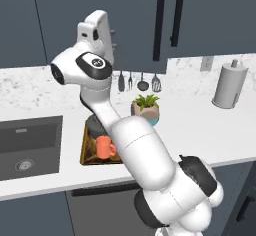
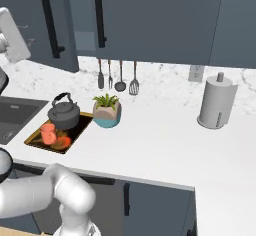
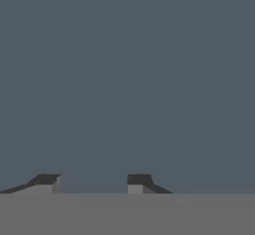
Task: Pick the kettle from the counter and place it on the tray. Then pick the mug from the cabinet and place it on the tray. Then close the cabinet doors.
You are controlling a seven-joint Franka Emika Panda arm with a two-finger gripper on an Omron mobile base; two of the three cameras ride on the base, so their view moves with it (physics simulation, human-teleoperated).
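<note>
Jaws stand parted, gripper (image 3: 93, 183) facing the flat cabinet door (image 3: 127, 79); stiff and light-swinging, best pushed near its bar handle (image 1: 159, 24).

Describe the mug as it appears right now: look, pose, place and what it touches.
The mug is a small, plain orange-red cylinder with a matte look. It stands upright with its open mouth up, on the near part of the tray, just in front of the kettle and close to it; whether they touch cannot be told. The left base view shows a side handle. Nothing grips it.
</note>
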